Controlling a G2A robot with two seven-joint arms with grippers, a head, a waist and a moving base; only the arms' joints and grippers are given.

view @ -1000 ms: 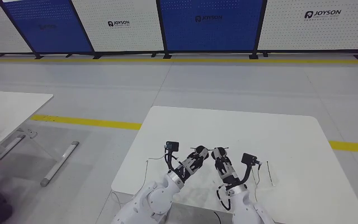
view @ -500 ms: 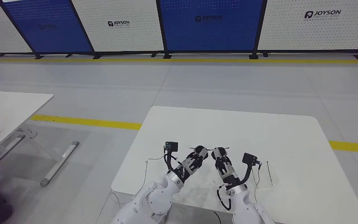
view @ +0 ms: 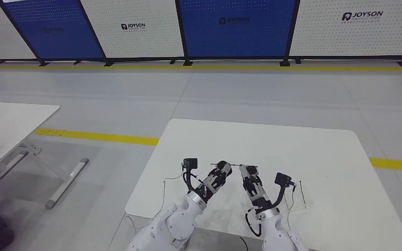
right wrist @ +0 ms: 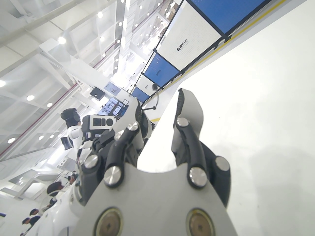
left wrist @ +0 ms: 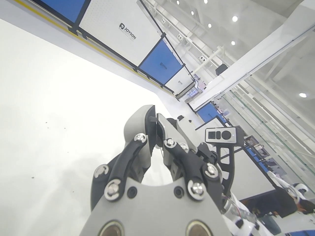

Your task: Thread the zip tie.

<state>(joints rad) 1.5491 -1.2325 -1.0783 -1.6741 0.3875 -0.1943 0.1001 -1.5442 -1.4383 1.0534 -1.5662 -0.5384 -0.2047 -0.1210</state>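
Both grippers hover side by side over the near part of the white table (view: 282, 144). My left gripper (view: 220, 166) (left wrist: 156, 120) is shut on a thin black zip tie (view: 231, 165), which sticks out sideways towards my right gripper (view: 247, 170). In the right wrist view, the zip tie (right wrist: 154, 87) curves upward at my right gripper (right wrist: 158, 96). That gripper is open with the zip tie's end between its fingers. The left gripper sits close behind one right finger (right wrist: 137, 114).
A second thin tie (view: 302, 193) lies on the table on the right arm's side. A thin strand (view: 164, 187) lies at the table's left edge. Another white table (view: 19, 122) stands far left across the floor.
The two grippers have drawn slightly apart, the right one shifting right. A short length of black zip tie now shows between them.
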